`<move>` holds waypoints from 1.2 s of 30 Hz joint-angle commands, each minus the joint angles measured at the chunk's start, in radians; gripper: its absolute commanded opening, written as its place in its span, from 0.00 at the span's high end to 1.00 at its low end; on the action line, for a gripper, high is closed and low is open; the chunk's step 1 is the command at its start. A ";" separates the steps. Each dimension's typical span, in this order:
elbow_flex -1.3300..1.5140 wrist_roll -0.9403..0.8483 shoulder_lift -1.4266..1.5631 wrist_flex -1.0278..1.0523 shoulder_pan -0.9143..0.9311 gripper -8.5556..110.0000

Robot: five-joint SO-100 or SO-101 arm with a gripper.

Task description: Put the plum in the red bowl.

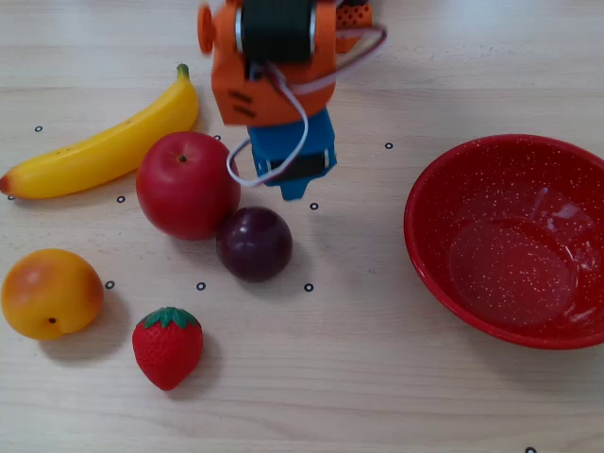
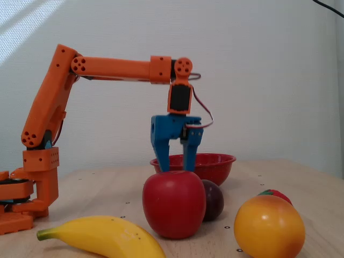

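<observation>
The dark purple plum (image 1: pixel 254 243) lies on the table, touching the red apple (image 1: pixel 187 184) on the apple's lower right. In the side fixed view the plum (image 2: pixel 213 200) is half hidden behind the apple (image 2: pixel 173 203). The speckled red bowl (image 1: pixel 444 274) stands empty at the right and shows behind the gripper in the side view (image 2: pixel 217 163). My blue gripper (image 1: pixel 289 179) points straight down just beyond the plum, with its jaws apart and nothing between them. In the side view the gripper (image 2: pixel 177 164) hangs with its fingertips (image 2: pixel 163 164) at about the height of the apple's top.
A yellow banana (image 1: pixel 104 146) lies at the upper left. An orange fruit (image 1: pixel 51 293) and a strawberry (image 1: pixel 168 346) lie at the lower left. The orange arm base (image 2: pixel 32 177) stands at the left of the side view. Small black ring marks dot the wooden table (image 1: pixel 359 377).
</observation>
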 commanded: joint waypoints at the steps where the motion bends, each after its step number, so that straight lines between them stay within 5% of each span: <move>1: -0.097 -0.067 0.129 0.034 0.023 0.73; 15: -0.216 -0.367 0.083 -0.018 -0.023 0.68; 36: -0.213 -0.331 -0.063 0.023 -0.143 0.64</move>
